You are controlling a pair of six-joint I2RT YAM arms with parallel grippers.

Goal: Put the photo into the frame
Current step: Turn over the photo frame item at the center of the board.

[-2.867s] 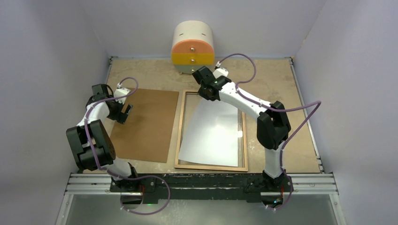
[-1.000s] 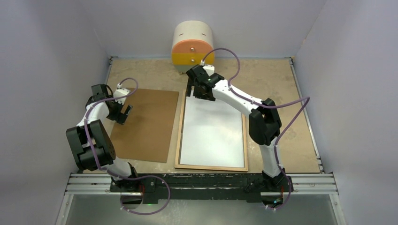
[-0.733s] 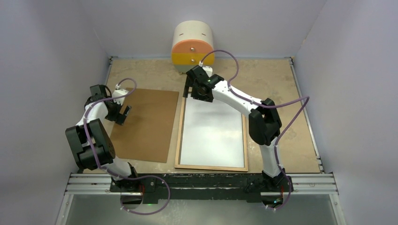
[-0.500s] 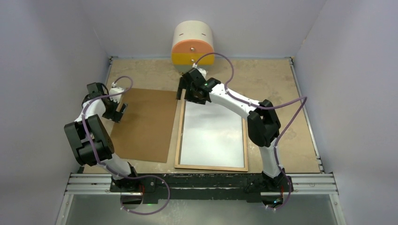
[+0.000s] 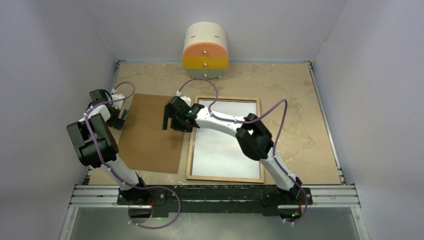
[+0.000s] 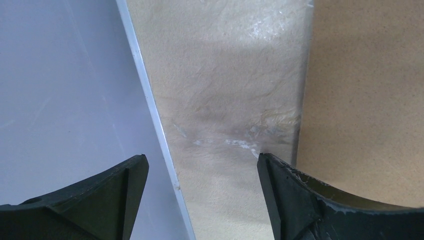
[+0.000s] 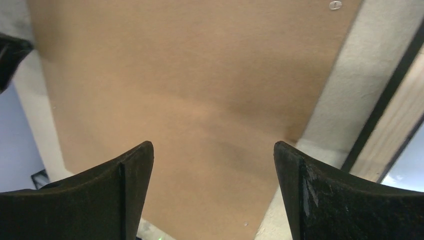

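Photo point(image 5: 225, 155), a large thin rectangular print, is found lying flat inside the large thin-edged rectangular frame point(image 5: 225, 178), plain white back up. Its picture side is not seen.

Noted in order of size:

- The table point(image 5: 290, 110), with a beige mottled top, is walled in pale grey on three sides. Every item is laid on it.
- The frame is placed right of centre with its light wood-coloured back up, its long sides running away from the arm bases. Its rails are seen all round the white sheet, and the sheet's edges are lined up square with them. Its far left corner is crossed by the right arm point(image 5: 225, 121).
- The plain brown flat rectangular backing board point(image 5: 150, 135) is laid just left of the frame, slightly skewed. A narrow strip of table is seen between the two.
- The cream drum-shaped cabinet point(image 5: 205, 50), with one orange and one yellow drawer front, is stood at the far edge by the back wall, apart from the frame.
- The right gripper point(image 5: 170, 123) is held over the board's right edge, near the far corner. In the wrist view its black fingers point(image 7: 340, 200) are spread wide, with nothing between them and brown board below.
- The left gripper point(image 5: 119, 119) is held at the board's left edge, by the side wall. Its fingers point(image 6: 100, 200) are spread apart and empty over bare table.

Contact with the board cannot be told for either.
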